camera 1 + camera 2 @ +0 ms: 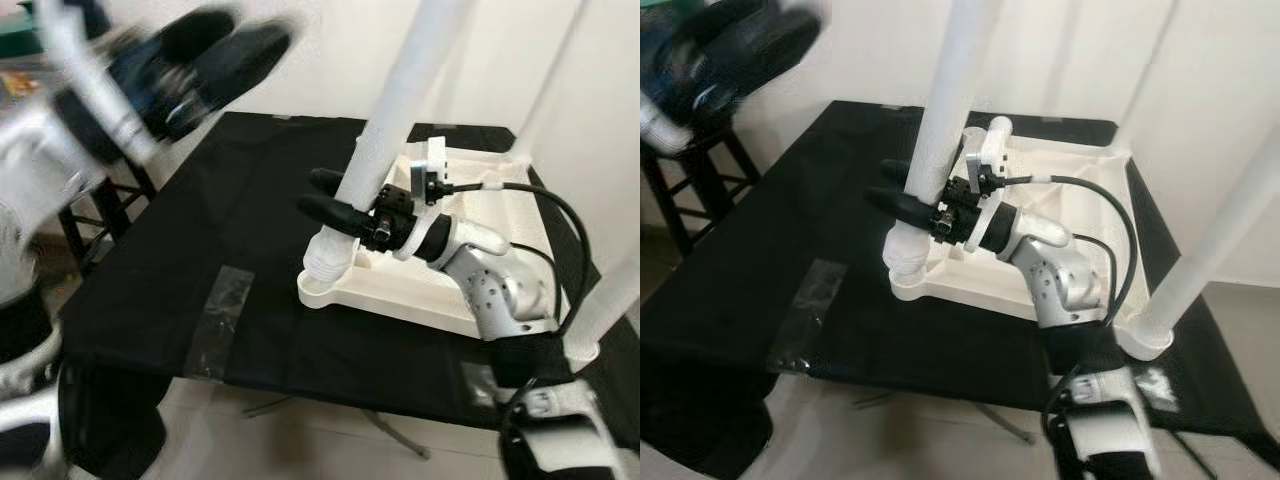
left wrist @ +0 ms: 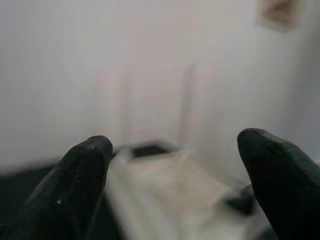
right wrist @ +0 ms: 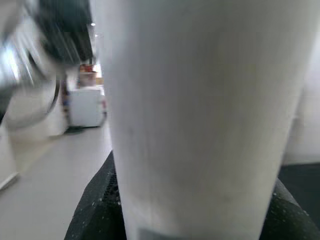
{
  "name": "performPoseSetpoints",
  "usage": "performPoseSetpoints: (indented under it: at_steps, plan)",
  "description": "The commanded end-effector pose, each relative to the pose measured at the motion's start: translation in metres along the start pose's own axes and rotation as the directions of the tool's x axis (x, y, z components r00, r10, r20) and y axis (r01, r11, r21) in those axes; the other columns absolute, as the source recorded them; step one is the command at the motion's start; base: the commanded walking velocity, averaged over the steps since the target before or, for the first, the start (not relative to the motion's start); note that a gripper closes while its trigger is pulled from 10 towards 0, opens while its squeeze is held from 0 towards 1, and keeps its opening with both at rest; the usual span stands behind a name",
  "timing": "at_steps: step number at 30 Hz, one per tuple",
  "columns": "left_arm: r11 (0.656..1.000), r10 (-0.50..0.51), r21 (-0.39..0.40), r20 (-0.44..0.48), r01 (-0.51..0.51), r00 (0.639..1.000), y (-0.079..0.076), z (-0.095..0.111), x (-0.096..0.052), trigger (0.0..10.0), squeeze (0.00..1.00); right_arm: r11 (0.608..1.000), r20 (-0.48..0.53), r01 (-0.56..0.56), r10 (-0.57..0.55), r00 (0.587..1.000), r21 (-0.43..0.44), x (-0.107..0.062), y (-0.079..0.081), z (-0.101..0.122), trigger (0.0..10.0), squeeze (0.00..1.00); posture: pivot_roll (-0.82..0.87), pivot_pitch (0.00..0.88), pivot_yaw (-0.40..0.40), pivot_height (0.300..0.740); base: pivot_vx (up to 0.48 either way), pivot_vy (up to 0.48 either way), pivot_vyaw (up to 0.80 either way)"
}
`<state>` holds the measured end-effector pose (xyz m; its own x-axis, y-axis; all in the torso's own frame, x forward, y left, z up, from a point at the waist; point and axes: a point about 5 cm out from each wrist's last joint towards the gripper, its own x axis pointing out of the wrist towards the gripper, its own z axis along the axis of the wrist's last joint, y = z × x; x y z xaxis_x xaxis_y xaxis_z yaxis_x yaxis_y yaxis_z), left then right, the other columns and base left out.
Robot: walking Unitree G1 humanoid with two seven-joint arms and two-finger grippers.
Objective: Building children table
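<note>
A white children's table (image 1: 400, 292) lies upside down on a black-covered surface (image 1: 200, 230). One white leg (image 1: 400, 110) rises from its front-left corner socket (image 1: 325, 262). My right gripper (image 1: 322, 195) is shut on this leg low down, one black finger on each side; the leg (image 3: 200, 115) lies close between the fingers in the right wrist view. A second leg (image 1: 1220, 240) stands at the front-right corner, and another (image 1: 550, 80) at the back. My left gripper (image 1: 220, 50) is raised at the upper left, blurred, open and holding nothing, with its fingers (image 2: 82, 170) wide apart.
A strip of clear tape (image 1: 220, 320) is stuck to the black cover near its front edge. A dark stool (image 1: 100, 210) stands left of the surface. A black cable (image 1: 560, 215) loops over my right arm. White wall lies behind.
</note>
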<state>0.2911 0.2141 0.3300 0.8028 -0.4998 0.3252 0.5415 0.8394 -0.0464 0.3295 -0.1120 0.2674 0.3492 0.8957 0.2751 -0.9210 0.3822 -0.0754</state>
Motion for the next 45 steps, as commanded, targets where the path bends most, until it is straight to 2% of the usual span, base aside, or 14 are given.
performPoseSetpoints:
  at_steps: [1, 2, 3, 5, 7, 10, 13, 17, 25, 30, 37, 39, 43, 45]
  plan:
    - [0.989, 0.136, 0.072, -0.071, -0.13, 0.988, 0.019, -0.021, -0.01, 10.0, 0.36, 0.999, -0.002, 0.032, -0.032, 0.999, -0.013, -0.002, 0.001, -0.001, 0.0, 0.0, 0.01, 0.08, -0.005, 0.74, 0.0, 0.0, 0.0]
    - [0.973, 0.215, 0.118, -0.124, -0.2, 0.969, 0.027, -0.04, -0.023, 10.0, 0.0, 0.998, -0.024, 0.05, -0.051, 0.998, -0.038, -0.001, 0.005, -0.004, 3.4, 0.0, 0.01, 0.084, -0.004, 0.74, 0.0, 0.0, 0.0]
    - [0.957, 0.27, 0.145, -0.14, -0.25, 0.953, 0.024, -0.048, -0.033, 10.0, 0.0, 0.997, -0.036, 0.055, -0.056, 0.998, -0.049, 0.003, 0.013, -0.008, 10.0, 0.0, 0.02, 0.086, -0.012, 0.74, 0.0, 0.0, 0.0]
    - [0.945, 0.307, 0.165, -0.156, -0.282, 0.939, 0.008, -0.057, -0.043, 10.0, 0.0, 0.997, -0.058, 0.052, -0.056, 0.997, -0.061, 0.01, 0.03, -0.016, 10.0, 0.0, 0.02, 0.089, -0.013, 0.74, 0.0, 0.0, 0.0]
    - [0.939, 0.335, 0.144, -0.162, -0.314, 0.928, -0.006, -0.064, -0.049, 10.0, 0.0, 0.997, -0.077, 0.048, -0.054, 0.996, -0.068, 0.012, 0.042, -0.023, 10.0, 0.0, 0.02, 0.091, -0.014, 0.74, 0.0, 0.0, 0.0]
    - [0.937, 0.342, 0.137, -0.163, -0.322, 0.926, -0.009, -0.065, -0.05, 10.0, 0.0, 0.996, -0.08, 0.048, -0.053, 0.995, -0.07, 0.013, 0.045, -0.024, 10.0, 0.0, 0.02, 0.091, -0.014, 0.74, 0.0, 0.0, 0.0]
    - [0.937, 0.347, 0.107, -0.154, -0.333, 0.925, -0.03, -0.082, -0.057, 10.0, 0.0, 0.998, -0.103, 0.053, -0.057, 0.993, -0.042, 0.012, 0.058, -0.031, 10.0, 0.0, 0.02, 0.095, -0.021, 0.74, 0.0, 0.0, 0.0]
    - [0.933, 0.354, 0.112, -0.111, -0.343, 0.928, -0.038, -0.088, -0.056, 10.0, 0.0, 0.996, -0.122, 0.074, -0.078, 0.99, -0.04, 0.012, 0.062, -0.036, 10.0, 0.0, 0.01, 0.091, -0.018, 0.74, 0.22, 0.0, 0.0]
    - [0.946, 0.319, 0.094, -0.084, -0.311, 0.944, -0.047, -0.085, -0.041, 10.0, 0.0, 0.994, -0.127, 0.098, -0.102, 0.987, -0.039, 0.018, 0.065, -0.036, 10.0, 0.0, 0.0, 0.076, -0.009, 0.74, 0.389, 0.0, 0.0]
    - [0.95, 0.309, 0.075, -0.086, -0.303, 0.947, -0.054, -0.091, -0.038, 10.0, 0.0, 0.995, -0.103, 0.096, -0.097, 0.99, -0.015, 0.02, 0.069, -0.033, 10.0, 0.0, 0.0, 0.072, -0.008, 0.74, 0.404, 0.0, -0.32]
    - [0.952, 0.303, 0.071, -0.076, -0.298, 0.95, -0.057, -0.091, -0.035, 10.0, 0.0, 0.998, -0.106, 0.063, -0.065, 0.992, -0.027, 0.02, 0.073, -0.032, 10.0, 0.0, 0.0, 0.069, -0.008, 0.74, 0.394, 0.0, 0.0]
    - [0.95, 0.308, 0.07, -0.076, -0.303, 0.948, -0.057, -0.091, -0.035, 10.0, 0.0, 0.998, -0.106, 0.058, -0.06, 0.993, -0.026, 0.02, 0.073, -0.032, 10.0, 0.0, 0.0, 0.069, -0.007, 0.74, 0.322, 0.0, 0.0]
    - [0.923, 0.38, 0.113, -0.127, -0.367, 0.916, -0.05, -0.097, -0.042, 10.0, 0.0, 0.999, -0.127, -0.023, 0.02, 0.992, -0.023, 0.017, 0.075, -0.032, 10.0, 0.0, 0.01, 0.072, -0.003, 0.74, 0.0, 0.0, 0.0]
    - [0.92, 0.388, 0.12, -0.139, -0.373, 0.911, -0.049, -0.099, -0.043, 10.0, 0.0, 0.999, -0.13, -0.037, 0.033, 0.991, -0.024, 0.016, 0.076, -0.032, 10.0, 0.0, 0.01, 0.073, -0.003, 0.74, 0.0, 0.0, 0.0]
